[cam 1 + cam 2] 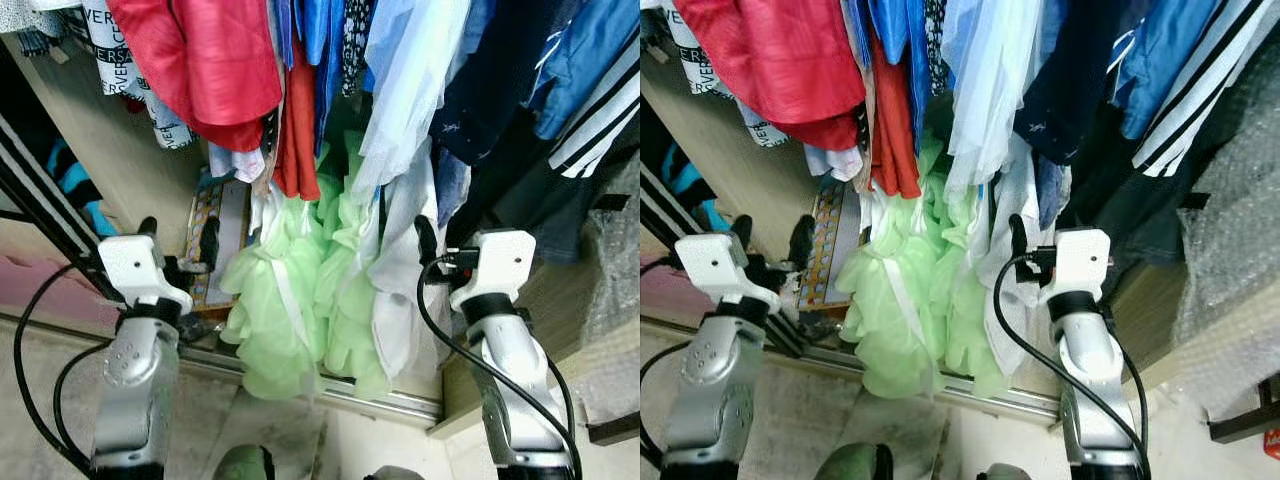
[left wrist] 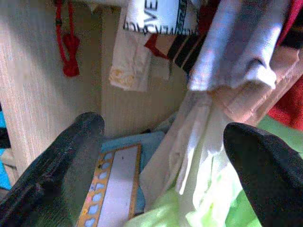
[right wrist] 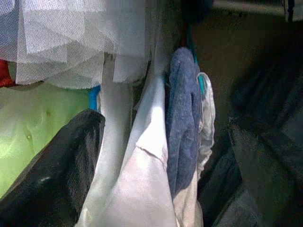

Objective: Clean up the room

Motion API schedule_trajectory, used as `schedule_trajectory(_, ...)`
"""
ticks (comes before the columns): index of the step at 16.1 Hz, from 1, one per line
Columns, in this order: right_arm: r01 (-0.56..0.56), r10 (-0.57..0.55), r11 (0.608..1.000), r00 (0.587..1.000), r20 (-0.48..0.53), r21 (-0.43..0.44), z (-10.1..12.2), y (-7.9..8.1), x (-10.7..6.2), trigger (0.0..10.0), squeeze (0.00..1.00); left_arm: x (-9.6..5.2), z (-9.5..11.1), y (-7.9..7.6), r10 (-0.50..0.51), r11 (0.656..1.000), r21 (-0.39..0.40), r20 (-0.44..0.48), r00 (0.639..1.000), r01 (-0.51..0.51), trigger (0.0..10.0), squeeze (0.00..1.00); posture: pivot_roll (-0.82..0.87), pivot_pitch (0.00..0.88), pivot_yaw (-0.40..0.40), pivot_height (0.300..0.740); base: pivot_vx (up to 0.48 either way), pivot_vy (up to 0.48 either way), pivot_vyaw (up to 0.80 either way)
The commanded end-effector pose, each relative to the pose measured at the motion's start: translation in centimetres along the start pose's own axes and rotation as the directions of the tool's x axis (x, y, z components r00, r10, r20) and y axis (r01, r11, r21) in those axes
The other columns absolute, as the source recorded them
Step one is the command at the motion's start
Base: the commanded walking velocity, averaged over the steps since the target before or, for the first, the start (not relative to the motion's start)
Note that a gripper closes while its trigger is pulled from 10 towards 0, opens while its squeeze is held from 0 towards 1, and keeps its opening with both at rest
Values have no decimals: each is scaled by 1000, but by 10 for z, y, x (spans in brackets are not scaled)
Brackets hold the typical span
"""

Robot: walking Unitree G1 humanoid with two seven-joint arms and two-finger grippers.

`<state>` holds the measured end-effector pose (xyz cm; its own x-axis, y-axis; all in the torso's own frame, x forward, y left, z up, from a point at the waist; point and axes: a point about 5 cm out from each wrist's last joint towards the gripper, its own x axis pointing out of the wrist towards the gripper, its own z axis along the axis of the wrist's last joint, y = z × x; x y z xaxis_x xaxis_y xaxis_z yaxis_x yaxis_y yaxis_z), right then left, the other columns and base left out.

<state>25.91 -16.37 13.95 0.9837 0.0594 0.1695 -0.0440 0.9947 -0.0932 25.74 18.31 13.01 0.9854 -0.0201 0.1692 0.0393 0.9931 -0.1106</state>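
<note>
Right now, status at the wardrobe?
Left gripper open, low by the patterned board. Right gripper open against hanging white garment. Green dress between arms. Nothing held.

Only readable bit is on the white garment with black print (image 1: 125, 60) hanging at the upper left of the closet: big black block letters, "VER" plus a partial "VE" and "S" further down. Left wrist view catches "VE" on it too. Rest is cut off.

The hanging clothes are cut off by the top edge, hangers and rail unseen, the pale green ruffled dress (image 1: 300, 300) hides the wardrobe floor behind it, and the patterned board (image 1: 215, 240) is partly covered by the left gripper (image 1: 178, 240) and white garments.
</note>
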Motion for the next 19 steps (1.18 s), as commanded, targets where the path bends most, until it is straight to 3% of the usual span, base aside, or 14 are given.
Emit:
schedule_trajectory(1, 8, -8, 1000, 1000, 4, -3, 0, -4, 1, 10000, 0, 1, 2, 4, 7, 1000, 9, 9, 1000, -7, 10000, 0, -29, 0, -8, 740, 0, 0, 0)
schedule_trajectory(7, -78, 80, 996, 996, -36, 50, -9, 1, 10, 10000, 0, 5, -8, 5, 35, 999, 5, -1, 999, -35, 10000, 0, -26, 0, -19, 740, 0, 0, 0)
schedule_trajectory(19, -13, 24, 995, 993, -113, 97, -24, -5, 12, 10000, 0, 5, -27, 12, 45, 998, 46, -72, 996, -42, 10000, 0, -23, 0, -8, 740, 0, 0, 0)
